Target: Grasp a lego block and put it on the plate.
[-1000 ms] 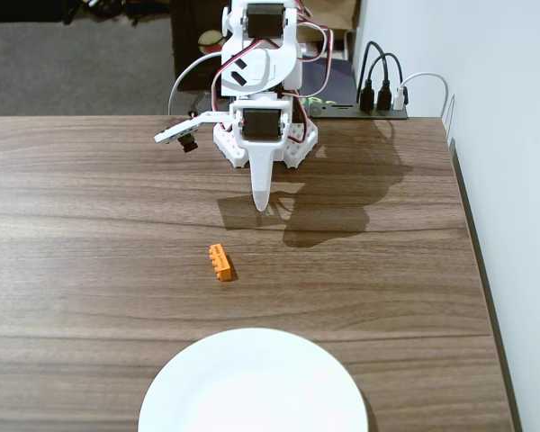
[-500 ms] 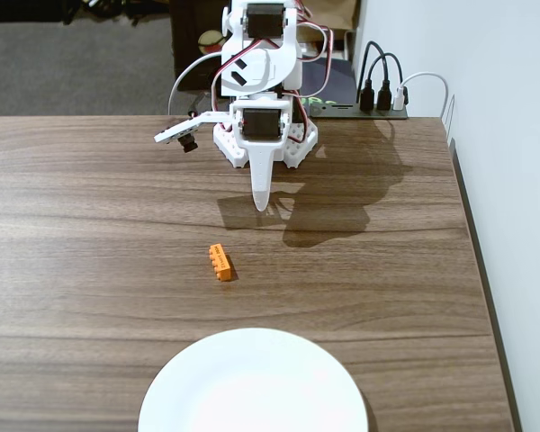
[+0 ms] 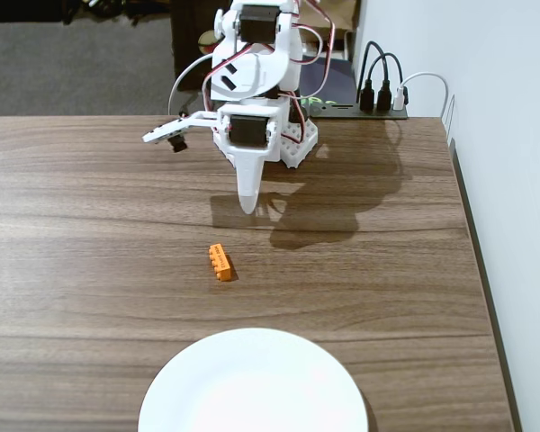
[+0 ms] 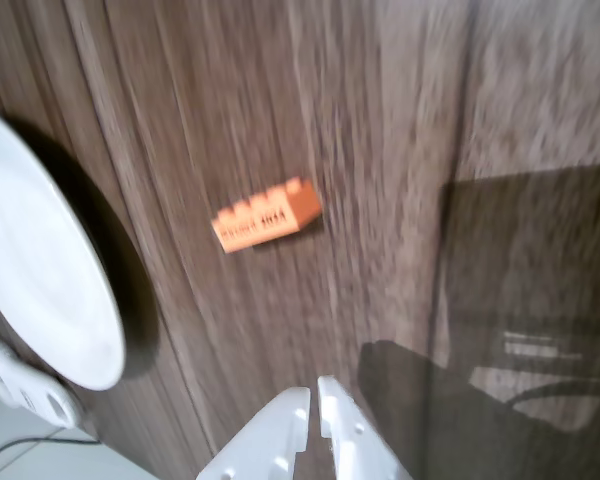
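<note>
Fixed view, left to right: wooden table (image 3: 90, 234) spans the frame, grain running across. White arm (image 3: 252, 81) stands at the far edge, folded over, its claw (image 3: 247, 202) pointing down above the tabletop, nothing held. From this angle only one tapered tip reads clearly. Orange lego block (image 3: 220, 262) lies on its side on the table, near side of the claw and just left of it, apart from it, studs sideways. White plate (image 3: 252, 387) sits at the near edge, cut off by the frame, apart from the block. Cables and a power strip (image 3: 369, 103) sit at the far right by the wall. Wrist view, blurred: plate (image 4: 40, 280) at left, block (image 4: 267, 216) mid-frame on bare wood, claw (image 4: 314, 408) at bottom with tips almost together, only a thin gap between them, empty.
</note>
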Available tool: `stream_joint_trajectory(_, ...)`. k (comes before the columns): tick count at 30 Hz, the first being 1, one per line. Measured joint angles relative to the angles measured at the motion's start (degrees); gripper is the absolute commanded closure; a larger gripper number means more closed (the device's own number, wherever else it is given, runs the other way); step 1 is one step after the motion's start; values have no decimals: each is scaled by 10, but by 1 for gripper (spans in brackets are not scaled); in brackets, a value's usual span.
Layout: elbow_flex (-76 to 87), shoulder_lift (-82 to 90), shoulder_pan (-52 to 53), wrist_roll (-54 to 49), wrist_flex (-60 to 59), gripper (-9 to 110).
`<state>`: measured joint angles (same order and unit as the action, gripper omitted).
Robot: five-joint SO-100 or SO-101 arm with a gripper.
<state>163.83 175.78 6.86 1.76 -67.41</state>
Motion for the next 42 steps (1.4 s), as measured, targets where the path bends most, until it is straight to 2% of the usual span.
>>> stream_joint_trajectory(6, -60, -86, 38, -15, 19, 101)
stream_joint_trajectory(15, -149, -209, 96, -101, 20, 101)
stream_joint_trajectory(32, -255, -379, 221, -356, 26, 101)
stream_joint_trajectory(42, -309, -493, 207, -563, 48, 101)
